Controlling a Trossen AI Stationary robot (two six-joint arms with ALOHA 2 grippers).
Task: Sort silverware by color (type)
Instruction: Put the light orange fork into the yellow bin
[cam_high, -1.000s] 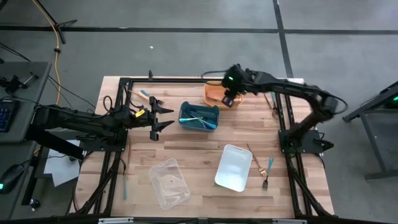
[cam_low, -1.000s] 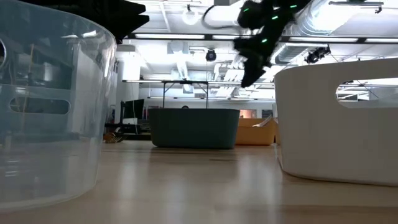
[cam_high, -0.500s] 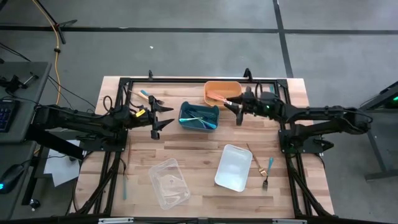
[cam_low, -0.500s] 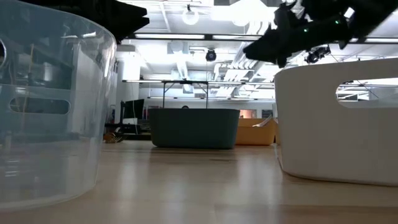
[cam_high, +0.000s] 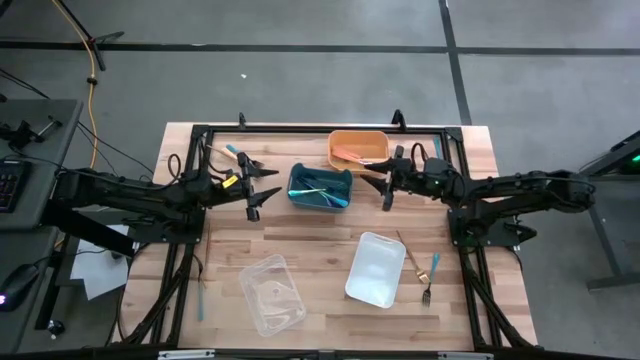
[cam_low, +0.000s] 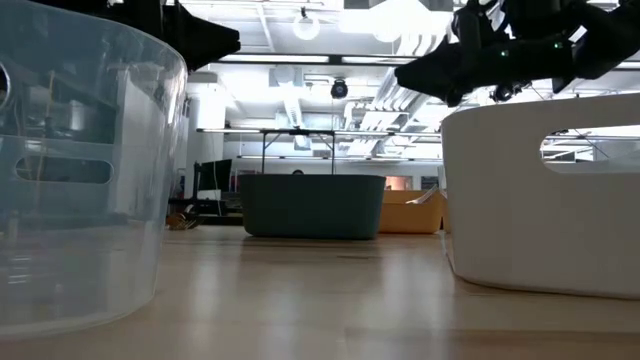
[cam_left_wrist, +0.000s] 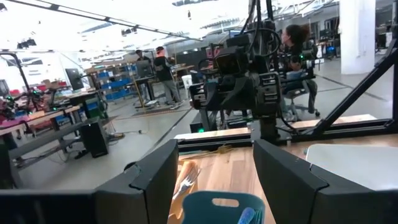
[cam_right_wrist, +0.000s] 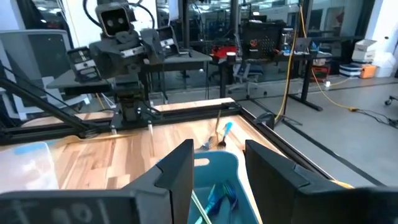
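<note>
Wooden table (cam_high: 320, 245) carries four bins (cam_high: 375, 268) and, seemingly, loose silverware (cam_high: 431, 272).

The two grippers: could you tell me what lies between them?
In the high view, the teal bin holding teal silverware lies between the left gripper and right gripper.

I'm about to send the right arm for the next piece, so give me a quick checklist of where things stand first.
1. Right gripper empty and open, right of the teal bin, by the orange bin's near-right corner: ok.
2. Left gripper open, empty, waiting on the teal bin's other side: ok.
3. Orange-handled piece lying inside the orange bin: ok.
4. Loose silverware left to sort: a gold piece and teal-handled fork right of the white bin, more at the far-left corner: not ok.
5. Clear bin contents: cannot tell.
</note>
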